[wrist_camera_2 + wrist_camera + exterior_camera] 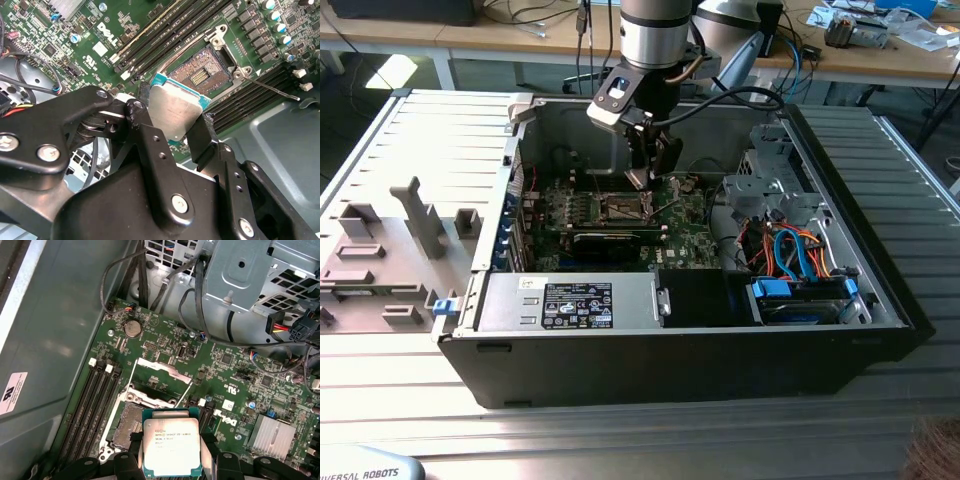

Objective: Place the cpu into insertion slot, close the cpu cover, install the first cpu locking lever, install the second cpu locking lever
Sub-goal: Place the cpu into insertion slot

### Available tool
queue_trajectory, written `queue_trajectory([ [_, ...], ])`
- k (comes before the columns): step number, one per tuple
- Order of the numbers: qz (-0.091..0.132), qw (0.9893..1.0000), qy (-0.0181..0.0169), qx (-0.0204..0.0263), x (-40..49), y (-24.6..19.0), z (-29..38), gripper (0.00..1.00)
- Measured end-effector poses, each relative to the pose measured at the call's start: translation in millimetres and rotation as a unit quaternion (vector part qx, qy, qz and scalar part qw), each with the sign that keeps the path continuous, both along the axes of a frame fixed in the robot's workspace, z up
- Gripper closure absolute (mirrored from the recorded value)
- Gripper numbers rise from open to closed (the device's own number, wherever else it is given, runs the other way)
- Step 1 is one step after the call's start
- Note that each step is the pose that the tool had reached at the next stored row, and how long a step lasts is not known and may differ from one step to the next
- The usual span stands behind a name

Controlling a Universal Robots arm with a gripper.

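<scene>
Setting: a ribbed grey desk [620, 430] carries an open computer case [650, 365]; cluttered desks stand behind.
Cpu [171, 447]: hangs just above the insertion slot [127, 427], not seated.
Handling: probably light, thin and stiff. The underside and the slot's pins are likely fragile, so hold it by opposite edges.
End effector [174, 131]: its fingers [202, 137] pinch the cpu by two opposite sides.
Cpu cover [159, 366]: swung up open at the slot's far edge.
Locking lever [272, 87]: thin rod, free beside the slot.
Motherboard [165, 345]: lies on the case floor.
</scene>
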State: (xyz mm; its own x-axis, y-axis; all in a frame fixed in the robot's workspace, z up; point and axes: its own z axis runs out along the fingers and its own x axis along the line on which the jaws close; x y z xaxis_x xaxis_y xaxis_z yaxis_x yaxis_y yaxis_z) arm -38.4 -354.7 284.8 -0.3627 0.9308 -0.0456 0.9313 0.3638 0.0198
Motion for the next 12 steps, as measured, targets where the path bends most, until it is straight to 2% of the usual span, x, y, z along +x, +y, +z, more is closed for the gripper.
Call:
queue_trajectory([
  [12, -0.008, 1.0, 0.0, 0.0, 0.0, 0.0, 0.0, 0.46],
])
